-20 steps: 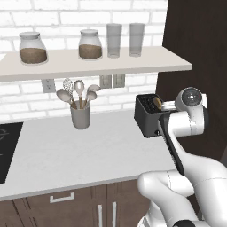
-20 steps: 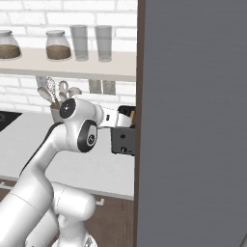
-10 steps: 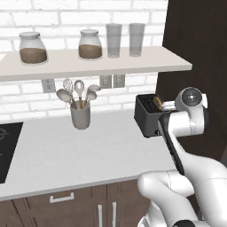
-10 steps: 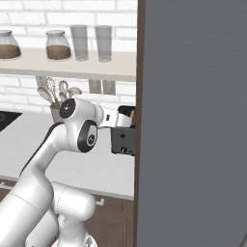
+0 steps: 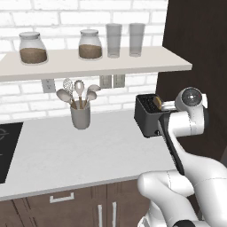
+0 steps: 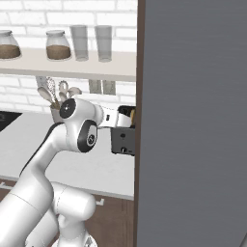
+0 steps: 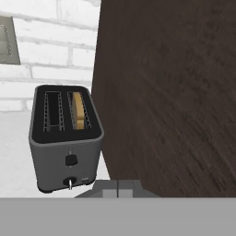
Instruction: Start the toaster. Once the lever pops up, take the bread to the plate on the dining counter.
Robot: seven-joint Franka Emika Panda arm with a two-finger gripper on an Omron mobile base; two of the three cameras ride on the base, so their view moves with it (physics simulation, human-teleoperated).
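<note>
One slice, the bread (image 7: 79,110), sits in the toaster's (image 7: 64,143) right slot | lever (image 7: 70,160) reads mid-face; I can't tell if toasting started | my jaws are closed, empty, near its end | carry to plate remains.

A dark cabinet wall (image 7: 170,92) crowds the toaster (image 7: 64,138) on one side; its slots are uncovered.

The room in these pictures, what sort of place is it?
Most likely a home kitchen: a toaster with bread in one slot sits on a white worktop, a crock of utensils nearby, and storage jars on a shelf.
</note>
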